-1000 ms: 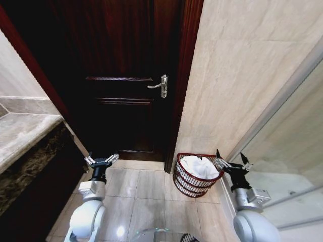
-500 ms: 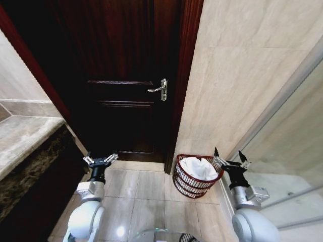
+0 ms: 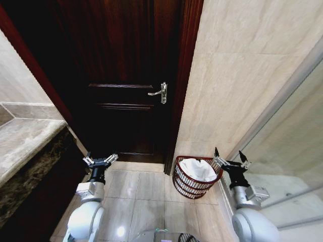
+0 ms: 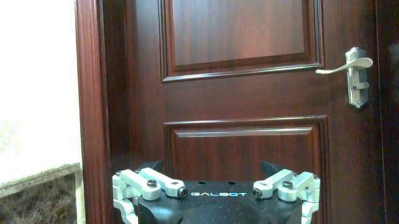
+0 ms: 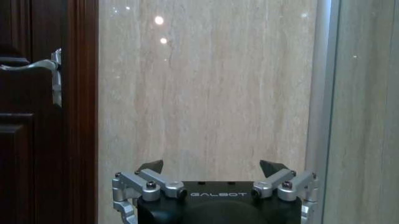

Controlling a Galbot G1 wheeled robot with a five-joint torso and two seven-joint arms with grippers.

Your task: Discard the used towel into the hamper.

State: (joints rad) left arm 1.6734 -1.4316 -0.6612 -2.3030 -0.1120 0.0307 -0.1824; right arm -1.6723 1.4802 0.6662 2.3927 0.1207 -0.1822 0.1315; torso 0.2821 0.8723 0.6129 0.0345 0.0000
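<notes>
A small round reddish-brown wire hamper (image 3: 187, 186) stands on the tiled floor against the beige wall, beside the door frame. A crumpled white towel (image 3: 197, 169) lies inside it. My right gripper (image 3: 231, 158) is held upright just right of the hamper's rim, open and empty; in the right wrist view its fingertips (image 5: 273, 165) point at the beige wall. My left gripper (image 3: 100, 160) is raised over the floor at the left, open and empty, facing the dark door (image 4: 243, 93).
A dark wooden door (image 3: 126, 75) with a silver lever handle (image 3: 160, 92) stands ahead. A stone counter (image 3: 25, 146) with a dark front runs along the left. A glass shower partition (image 3: 287, 156) is at the right. Tiled floor (image 3: 146, 196) lies between my arms.
The head view has shifted slightly, so the door handle and hamper sit a little lower in the picture. Both grippers stay open in the same pose.
</notes>
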